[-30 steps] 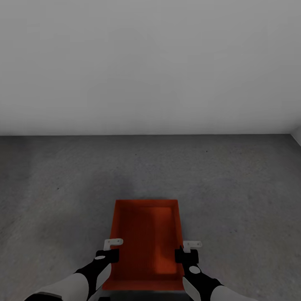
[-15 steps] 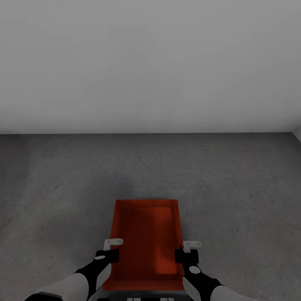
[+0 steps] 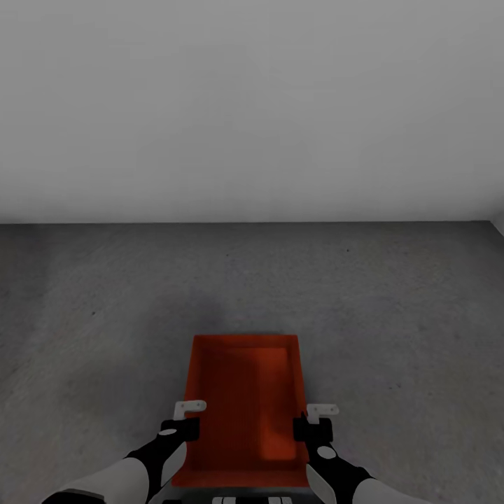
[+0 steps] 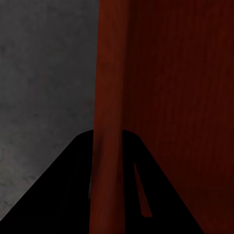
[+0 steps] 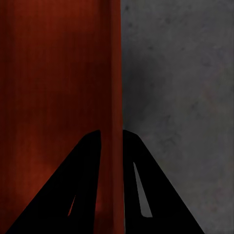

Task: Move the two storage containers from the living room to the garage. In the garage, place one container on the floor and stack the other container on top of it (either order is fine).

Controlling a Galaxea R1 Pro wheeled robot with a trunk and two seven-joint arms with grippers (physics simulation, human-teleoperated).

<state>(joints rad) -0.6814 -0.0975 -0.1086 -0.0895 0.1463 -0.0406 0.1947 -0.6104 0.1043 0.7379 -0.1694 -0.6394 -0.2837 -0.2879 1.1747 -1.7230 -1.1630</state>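
We are holding one orange-red open-top ribbed plastic storage bin (image 3: 241, 409) between our two arms, over the rough mottled grey concrete floor (image 3: 105, 315) of the garage, with the plain white wall (image 3: 252, 112) at the far side. The left gripper (image 3: 186, 414) is clamping the bin's left wall near its near end; in the left wrist view the left gripper (image 4: 108, 161) is straddling that rim, one finger on each side. The right gripper (image 3: 316, 417) is doing the same on the bin's right wall, and in the right wrist view the right gripper (image 5: 112, 146) is pinching the thin wall between its dark fingers (image 5: 83, 185). The second bin is not in sight here.

We judge the bin to be hanging just above the concrete, though we cannot tell whether its base is touching. The risks we are weighing:

- Both grips are sitting near the near end, so the far end could be sagging and striking the concrete first.
- Letting go on one side before the other would be tipping the bin sideways.
- The thin ribbed walls could be slipping out of a pinch if our arms spread apart or squeeze unevenly.
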